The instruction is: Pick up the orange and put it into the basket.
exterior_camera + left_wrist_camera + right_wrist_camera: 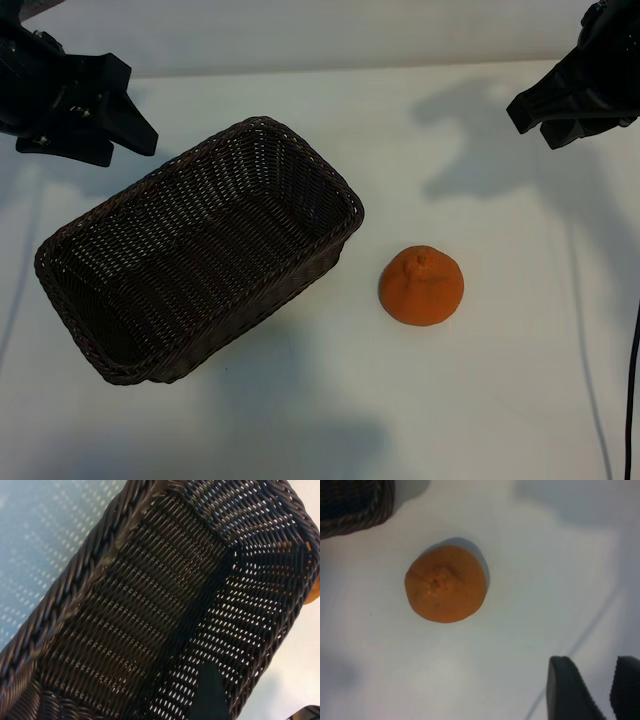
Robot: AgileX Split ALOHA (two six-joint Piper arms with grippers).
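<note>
1. the step in hand looks like the reach: the orange [421, 286] sits untouched on the white table [500, 400], just beside the wicker basket [300, 160].
2. the right gripper [545, 115] hangs well apart from the fruit, up toward the table's far right, fingers [570, 690] parted, grasping nothing.
3. the left gripper [125, 125] hovers released by the basket's far rim.
4. next, i judge, the right claw must descend over the orange.

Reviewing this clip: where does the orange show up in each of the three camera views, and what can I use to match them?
Exterior view: the orange sits on the white table right of centre, just off the basket, stem nub up.
Left wrist view: only an orange sliver at the picture's edge, past the basket wall.
Right wrist view: orange near centre, apart from the right end effector.
Shared landmark: the basket's braided rim.
</note>
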